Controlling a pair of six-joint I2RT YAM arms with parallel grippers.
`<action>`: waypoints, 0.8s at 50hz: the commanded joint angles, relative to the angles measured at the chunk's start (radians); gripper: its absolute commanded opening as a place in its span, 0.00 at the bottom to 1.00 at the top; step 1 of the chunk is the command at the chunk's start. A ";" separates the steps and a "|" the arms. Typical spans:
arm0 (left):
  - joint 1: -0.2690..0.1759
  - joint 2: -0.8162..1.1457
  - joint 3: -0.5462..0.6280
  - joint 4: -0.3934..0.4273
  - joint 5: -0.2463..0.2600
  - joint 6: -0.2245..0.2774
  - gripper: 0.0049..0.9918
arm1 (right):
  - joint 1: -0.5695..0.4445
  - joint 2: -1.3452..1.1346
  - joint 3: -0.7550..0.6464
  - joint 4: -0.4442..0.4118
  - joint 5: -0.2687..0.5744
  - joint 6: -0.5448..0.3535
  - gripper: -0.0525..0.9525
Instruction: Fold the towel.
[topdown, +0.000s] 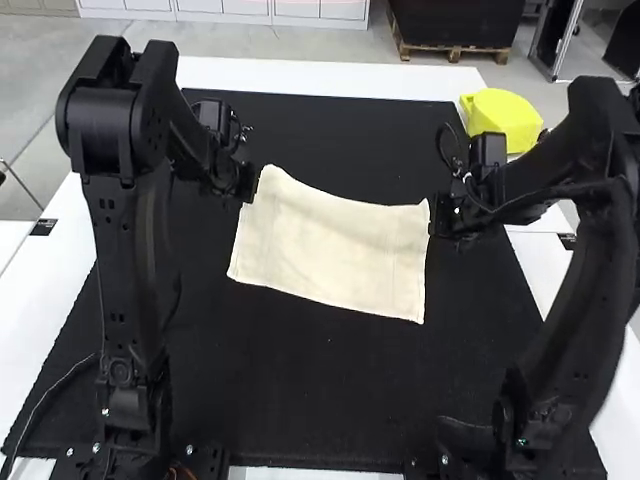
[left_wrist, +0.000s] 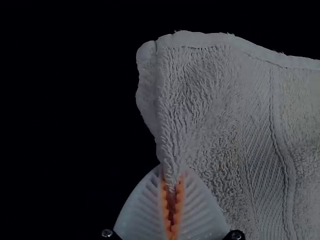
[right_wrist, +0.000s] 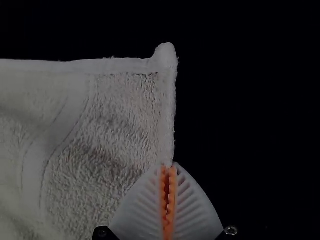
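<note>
The left end effector (left_wrist: 171, 176), white, ribbed and tapered, is nearly closed, orange toothed pads pinching the towel's side edge by a corner; the right end effector (right_wrist: 168, 167) clamps the opposite edge likewise. Between them, the towel (topdown: 330, 248) lies spread (any doubled layer is hard to tell). Both grips look made; the fold itself seems left to do. It is cream, shaggy terry, roughly rectangular, with flat woven bands and stitched hems; under it, a black mat (topdown: 300, 400) covers the tabletop (topdown: 330, 78).

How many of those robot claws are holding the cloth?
2: the left gripper pinches the left edge of the towel, and the right gripper its right edge, each near a far corner.
</note>
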 joint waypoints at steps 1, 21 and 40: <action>0.027 -0.059 -0.019 -0.001 -0.022 -0.008 0.02 | -0.023 -0.077 -0.007 -0.008 -0.005 0.008 0.02; 0.027 -0.187 -0.123 -0.035 -0.022 -0.005 0.02 | -0.020 -0.196 -0.035 -0.145 -0.052 0.006 0.02; 0.027 -0.304 -0.227 -0.097 -0.022 0.018 0.02 | -0.019 -0.313 -0.064 -0.281 -0.083 -0.006 0.02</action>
